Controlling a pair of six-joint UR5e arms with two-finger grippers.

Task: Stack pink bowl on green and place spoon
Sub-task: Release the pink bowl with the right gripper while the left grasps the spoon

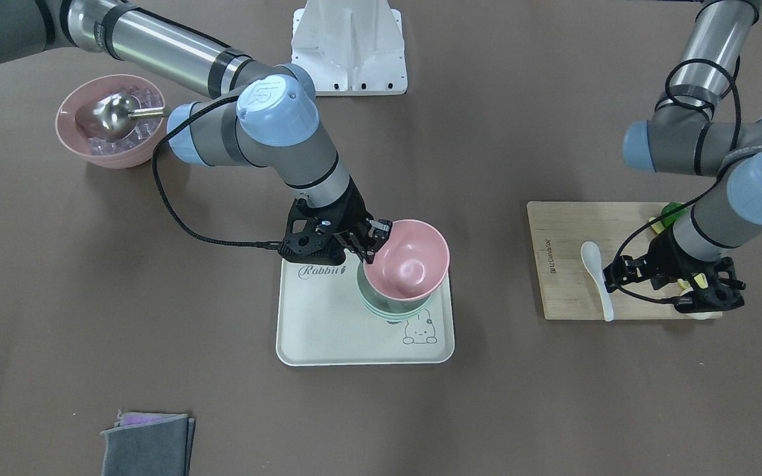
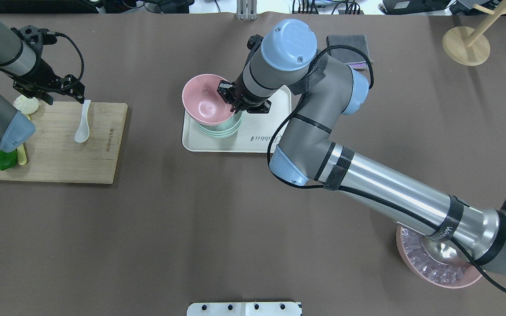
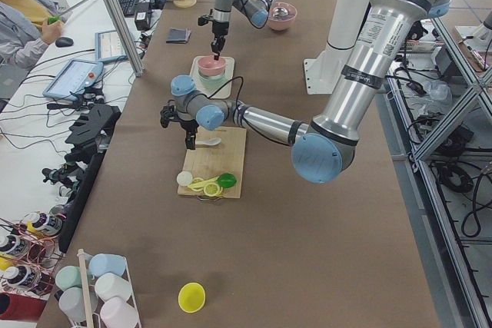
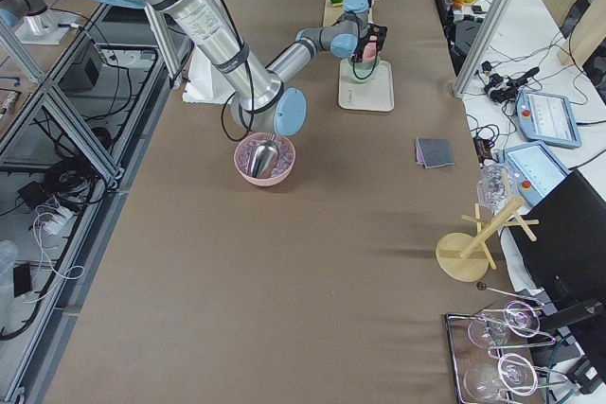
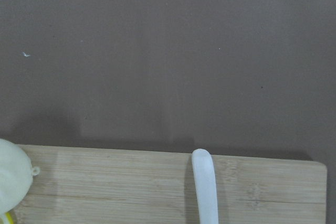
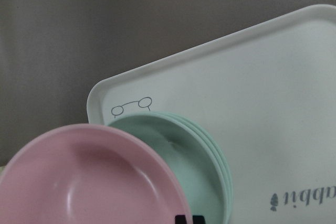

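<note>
Right gripper (image 1: pixel 373 239) clamps the pink bowl (image 1: pixel 411 261), tilted above the green bowl (image 1: pixel 371 301) on the tray (image 1: pixel 315 330). If it is released so, it may slide off. Left gripper (image 2: pixel 65 97), fingers apart, hovers near the spoon (image 2: pixel 81 127), far from the tray

The right gripper (image 1: pixel 376 241) is crowding one side of the pink bowl (image 1: pixel 411 261) — the rest lying open; bare board (image 1: pixel 566 231) is flanking the spoon (image 1: pixel 598 277).

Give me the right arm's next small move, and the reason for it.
Probably open the gripper and let go of the pink bowl where it is, over the green bowls. The right hand pinches its rim, and the bowl is tilted over them on the tray rather than nested, so opening now would likely let it tip into them.
</note>
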